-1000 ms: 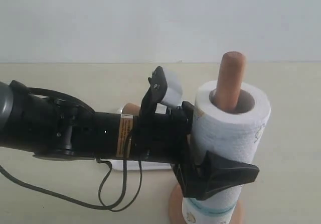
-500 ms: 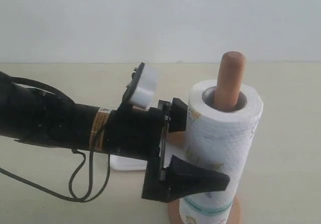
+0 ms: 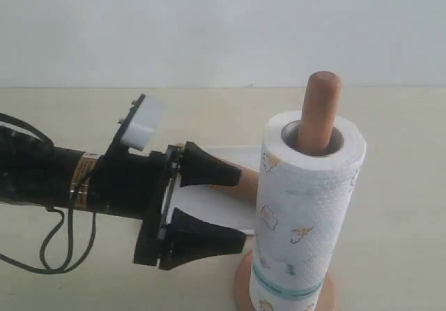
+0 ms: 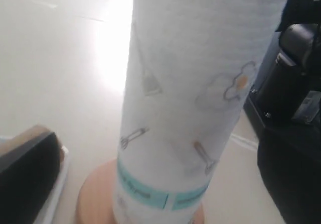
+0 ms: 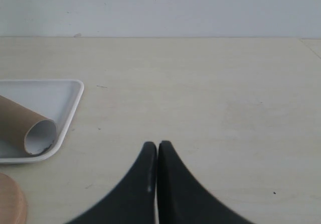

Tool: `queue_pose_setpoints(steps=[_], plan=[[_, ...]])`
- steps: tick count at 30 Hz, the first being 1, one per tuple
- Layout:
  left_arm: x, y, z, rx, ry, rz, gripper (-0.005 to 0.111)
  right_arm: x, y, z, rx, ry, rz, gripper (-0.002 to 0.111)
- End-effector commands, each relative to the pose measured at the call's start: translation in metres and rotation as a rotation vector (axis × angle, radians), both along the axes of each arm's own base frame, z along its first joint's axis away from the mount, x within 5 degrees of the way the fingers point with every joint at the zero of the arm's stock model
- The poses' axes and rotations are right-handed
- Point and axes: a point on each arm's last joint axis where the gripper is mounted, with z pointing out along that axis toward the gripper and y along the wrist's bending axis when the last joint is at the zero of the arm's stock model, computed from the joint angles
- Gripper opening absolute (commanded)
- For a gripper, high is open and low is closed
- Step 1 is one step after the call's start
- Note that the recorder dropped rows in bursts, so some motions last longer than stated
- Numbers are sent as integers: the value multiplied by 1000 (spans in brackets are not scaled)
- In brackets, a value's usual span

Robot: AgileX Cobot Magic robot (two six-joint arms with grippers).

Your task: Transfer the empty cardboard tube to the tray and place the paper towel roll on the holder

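Observation:
The paper towel roll [image 3: 306, 213] stands upright on the holder [image 3: 245, 291], with the dowel's rounded top [image 3: 321, 98] poking out of its core. In the left wrist view the roll [image 4: 185, 98] fills the middle above the round base [image 4: 98, 194]. My left gripper [image 3: 242, 206] is open just left of the roll and touches nothing. The cardboard tube [image 3: 235, 180] lies in the white tray [image 3: 216, 210] behind the gripper. My right gripper [image 5: 157, 146] is shut and empty over bare table; the tube [image 5: 25, 128] and tray [image 5: 70, 108] lie beside it.
The pale wooden table [image 3: 397, 157] stretches right of and behind the holder. A black cable [image 3: 59, 245] hangs from my left arm. Dark robot parts [image 4: 296, 83] stand beyond the roll in the left wrist view.
My left gripper stayed open and drew back from the paper towel roll to the left. The roll stayed on the dowel.

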Motion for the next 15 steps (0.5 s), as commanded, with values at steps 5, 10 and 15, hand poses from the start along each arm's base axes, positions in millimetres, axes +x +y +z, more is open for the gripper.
queue_pose_setpoints(steps=[5,10,15], plan=[[15,62,0,56,148,147,100,0,0,1,-6,-9,-5,0],[20,87,-1,92,152,182,51,0,0,1,-6,-9,-5,0],[25,95,0,74,155,232,4,0,0,1,-6,-9,-5,0]])
